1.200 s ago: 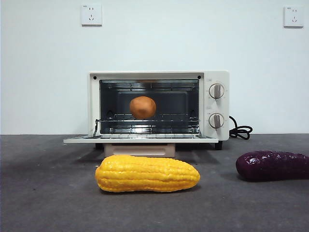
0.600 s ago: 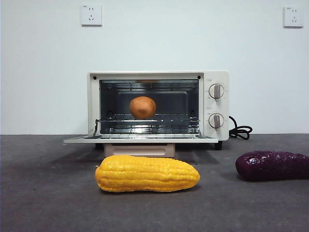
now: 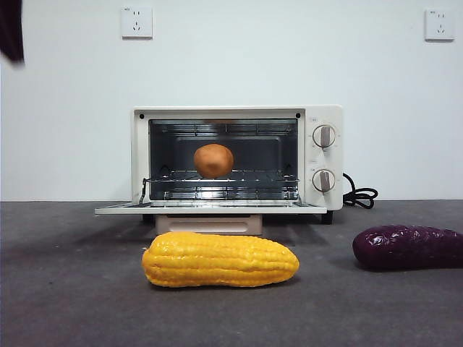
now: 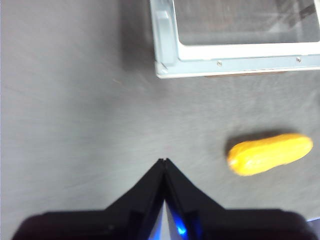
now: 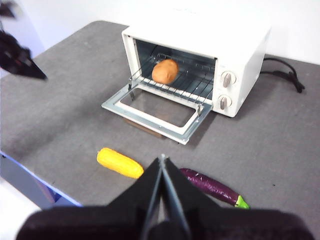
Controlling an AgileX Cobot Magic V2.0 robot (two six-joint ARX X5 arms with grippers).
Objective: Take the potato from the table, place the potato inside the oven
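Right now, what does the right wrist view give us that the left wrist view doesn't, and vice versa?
Only the right wrist view shows the potato on the rack inside the oven, the two knobs, the cord, the eggplant and the right gripper, jaws shut. Only the left wrist view shows the left gripper close up, jaws shut, high above bare table. Both show the corn, the open oven door and the table.
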